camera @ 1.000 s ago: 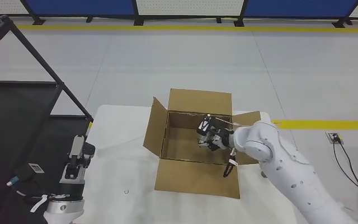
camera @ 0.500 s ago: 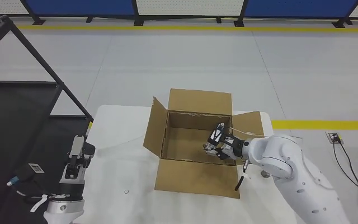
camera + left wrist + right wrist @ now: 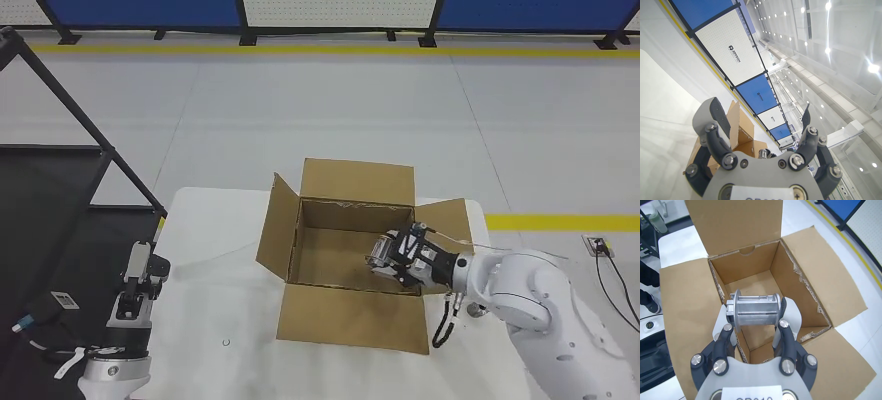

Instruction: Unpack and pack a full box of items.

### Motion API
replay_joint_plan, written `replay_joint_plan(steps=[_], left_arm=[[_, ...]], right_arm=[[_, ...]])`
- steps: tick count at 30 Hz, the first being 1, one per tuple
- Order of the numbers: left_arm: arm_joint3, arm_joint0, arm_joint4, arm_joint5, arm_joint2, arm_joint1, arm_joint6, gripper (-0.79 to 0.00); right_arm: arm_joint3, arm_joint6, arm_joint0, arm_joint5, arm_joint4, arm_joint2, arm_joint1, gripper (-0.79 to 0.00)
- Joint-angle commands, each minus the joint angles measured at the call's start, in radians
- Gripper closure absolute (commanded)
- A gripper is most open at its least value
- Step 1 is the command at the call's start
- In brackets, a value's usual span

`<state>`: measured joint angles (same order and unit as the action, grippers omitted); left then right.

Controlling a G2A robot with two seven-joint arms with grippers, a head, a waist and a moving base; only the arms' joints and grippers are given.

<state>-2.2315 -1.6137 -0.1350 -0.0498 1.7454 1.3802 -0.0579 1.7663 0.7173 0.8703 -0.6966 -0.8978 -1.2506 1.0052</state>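
Bright, even overhead light indoors.

Rows of ceiling lamps [image 3: 873,68] bloom into white flares in the left wrist view and wash out the ceiling around them. In the top view the white table [image 3: 215,270] and pale floor [image 3: 330,110] glare close to pure white, with only faint, soft shadows. The box [image 3: 745,262] is darker inside, deepest in its lower corners. The metal spool [image 3: 757,313] has a mild sheen. Both wrist views bow straight lines near their edges.

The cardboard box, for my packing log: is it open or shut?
Open: the flaps of the cardboard box stand spread outward, and its inner floor shows beyond the metal spool clamped in the right pincer.
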Motion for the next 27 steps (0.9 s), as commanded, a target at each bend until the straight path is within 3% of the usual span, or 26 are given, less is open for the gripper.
replay_joint_plan(steps=[1,9,15,21,27], left_arm=[[0.000,0.000,0.000,0.000,0.000,0.000,0.000,-0.785],[0.000,0.000,0.000,0.000,0.000,0.000,0.000,-0.785],[0.000,0.000,0.000,0.000,0.000,0.000,0.000,-0.785],[0.000,0.000,0.000,0.000,0.000,0.000,0.000,-0.785],[0.000,0.000,0.000,0.000,0.000,0.000,0.000,-0.785]], right_arm=[[0.083,-0.026,0.095,-0.060,0.011,-0.111,-0.020,0.000],[0.290,-0.175,0.526,-0.310,0.014,-0.549,-0.066,0.000],[0.323,-0.275,0.810,-0.316,-0.056,-0.722,-0.082,0.000],[0.228,-0.376,0.923,-0.316,-0.147,-0.722,-0.099,0.000],[0.051,-0.465,0.823,-0.316,-0.245,-0.582,-0.113,0.000]])
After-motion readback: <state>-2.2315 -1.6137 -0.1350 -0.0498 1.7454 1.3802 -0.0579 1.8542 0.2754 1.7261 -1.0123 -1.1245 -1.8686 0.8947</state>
